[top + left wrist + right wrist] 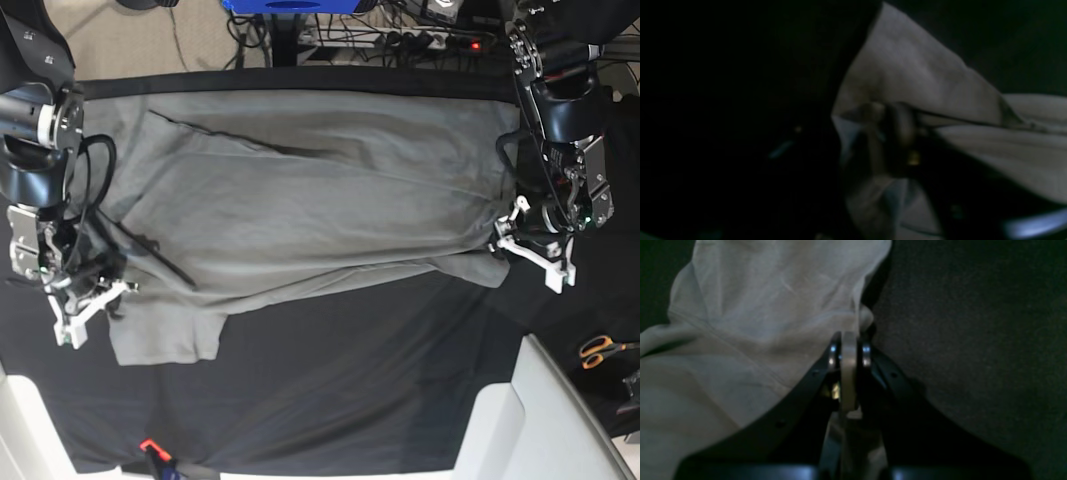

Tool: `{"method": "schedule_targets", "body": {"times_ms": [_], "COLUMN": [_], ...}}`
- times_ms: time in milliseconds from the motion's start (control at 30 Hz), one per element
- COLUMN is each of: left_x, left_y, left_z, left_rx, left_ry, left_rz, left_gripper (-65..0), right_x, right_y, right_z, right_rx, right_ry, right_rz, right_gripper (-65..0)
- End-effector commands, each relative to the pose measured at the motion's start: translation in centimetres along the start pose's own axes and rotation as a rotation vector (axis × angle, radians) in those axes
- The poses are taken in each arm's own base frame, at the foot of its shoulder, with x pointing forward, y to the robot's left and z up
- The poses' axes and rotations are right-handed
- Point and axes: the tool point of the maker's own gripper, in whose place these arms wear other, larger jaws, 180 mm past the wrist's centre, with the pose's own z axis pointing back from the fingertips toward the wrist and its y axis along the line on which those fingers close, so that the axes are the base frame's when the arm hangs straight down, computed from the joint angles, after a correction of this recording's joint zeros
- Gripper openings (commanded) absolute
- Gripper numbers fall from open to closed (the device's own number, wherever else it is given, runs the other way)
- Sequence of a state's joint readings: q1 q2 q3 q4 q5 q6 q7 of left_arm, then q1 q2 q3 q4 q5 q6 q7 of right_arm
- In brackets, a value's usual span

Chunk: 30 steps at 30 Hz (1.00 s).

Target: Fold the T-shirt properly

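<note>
A: How do the jaws stand?

B: The right gripper [848,350] is pinched tight on an edge of the T-shirt [300,200]. The left gripper [528,248] sits at the opposite edge; whether it grips, I cannot tell.

A: And the shirt?

B: Spread across the black cloth [350,400], one sleeve [165,335] poking out. I'd lift both edges evenly and keep the fabric taut.

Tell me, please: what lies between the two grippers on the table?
In the base view, the grey T-shirt spans the whole stretch from the right gripper to the left gripper, lying on the black cloth; nothing else lies between them.
</note>
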<state>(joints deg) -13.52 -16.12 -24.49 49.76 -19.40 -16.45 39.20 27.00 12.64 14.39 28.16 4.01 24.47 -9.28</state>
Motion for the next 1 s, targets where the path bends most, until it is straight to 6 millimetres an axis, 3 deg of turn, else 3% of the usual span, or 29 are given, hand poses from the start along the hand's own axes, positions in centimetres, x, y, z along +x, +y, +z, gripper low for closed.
{"method": "schedule_targets", "body": {"times_ms": [0, 133, 267, 367, 700, 800, 967], "left_x": [2.0, 4.7, 7.3, 8.3, 7.6, 6.2, 5.9], "left_y": [1.5, 2.4, 1.7, 0.8, -2.7, -2.8, -2.6], "left_z": [1.1, 2.6, 2.8, 1.9, -2.6, -3.4, -3.6], "left_rx": [0.037, 0.054, 0.041, 0.015, 0.003, -0.003, 0.001], "left_ry": [-0.046, -0.134, -0.175, -0.165, -0.079, -0.05, -0.069], "left_rz": [0.004, 0.029, 0.031, 0.066, -0.025, 0.001, 0.001], "left_gripper": [-25.8, -15.1, -13.7, -13.7, -13.7, -14.0, -15.0], "right_x": [2.7, 2.7, 2.8, 2.8, 2.8, 2.9, 2.9], "right_y": [-0.6, -0.6, -0.6, -0.6, -0.6, -0.6, -0.7], "right_z": [0.3, 0.3, 0.4, 0.4, 0.4, 0.4, 0.4], "right_rx": [-0.006, -0.006, -0.007, -0.007, -0.007, -0.007, -0.008], "right_ry": [-0.063, -0.063, -0.066, -0.067, -0.068, -0.069, -0.069], "right_rz": [0.009, 0.009, 0.009, 0.011, 0.01, 0.011, 0.011], "right_gripper": [-64.8, -64.8, -64.8, -64.8, -64.8, -64.8, -64.8]}}
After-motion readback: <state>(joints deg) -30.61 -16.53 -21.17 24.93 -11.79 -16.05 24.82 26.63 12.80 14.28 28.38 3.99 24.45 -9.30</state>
